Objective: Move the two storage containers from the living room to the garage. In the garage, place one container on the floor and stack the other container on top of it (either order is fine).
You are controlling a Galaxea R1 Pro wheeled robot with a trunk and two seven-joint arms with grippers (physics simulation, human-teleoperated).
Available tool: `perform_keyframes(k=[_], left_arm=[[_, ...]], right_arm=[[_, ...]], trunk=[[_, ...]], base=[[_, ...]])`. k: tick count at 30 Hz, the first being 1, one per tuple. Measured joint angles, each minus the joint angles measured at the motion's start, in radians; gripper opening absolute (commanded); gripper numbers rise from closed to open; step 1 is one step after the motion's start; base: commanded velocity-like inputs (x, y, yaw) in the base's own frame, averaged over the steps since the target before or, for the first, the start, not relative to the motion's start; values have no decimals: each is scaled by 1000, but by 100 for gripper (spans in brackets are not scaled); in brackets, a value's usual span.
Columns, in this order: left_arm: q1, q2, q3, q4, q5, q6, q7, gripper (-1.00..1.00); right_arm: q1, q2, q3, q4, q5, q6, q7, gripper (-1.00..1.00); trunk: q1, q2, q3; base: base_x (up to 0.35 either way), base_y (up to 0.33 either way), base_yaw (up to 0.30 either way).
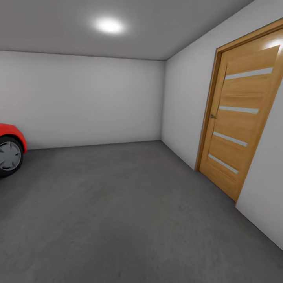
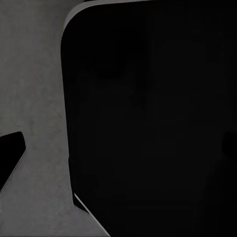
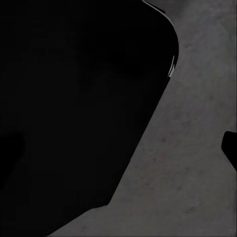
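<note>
The garage floor (image 1: 118,220) lies bare beside the striped wooden door (image 1: 239,118), a red car (image 1: 10,147) opposite; claw states cannot be told.

Plain grey-white walls (image 1: 86,98) enclosed a dark grey, mottled floor (image 1: 118,212). A wood door (image 1: 241,118) with pale horizontal strips stood in the right wall. One ceiling light (image 1: 109,25) glowed. At the left edge sat what looked like a red car's front (image 1: 11,147).

Dark rounded robot body (image 2: 148,123) close before both wrist cameras, black fingertip (image 3: 230,148) at edge (hand state unclear)
</note>
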Motion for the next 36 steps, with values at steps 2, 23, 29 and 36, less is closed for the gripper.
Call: perform_keyframes(k=[2,23,29,36], left_arm=[[0,0,0,0,0,0,0,100],[0,-1,0,0,0,0,0,100],[0,-1,0,0,0,0,-1,100],[0,-1,0,0,-1,-1,-1,100]], right_arm=[[0,1,0,0,0,0,1,100],[0,2,0,-1,0,0,3,100],[0,2,0,-2,0,0,3,100],[0,3,0,-3,0,0,3,100]], trunk=[[0,0,0],[0,0,0],[0,0,0],[0,0,0]], base=[[335,0,0],[335,0,0],[335,0,0],[182,0,0]])
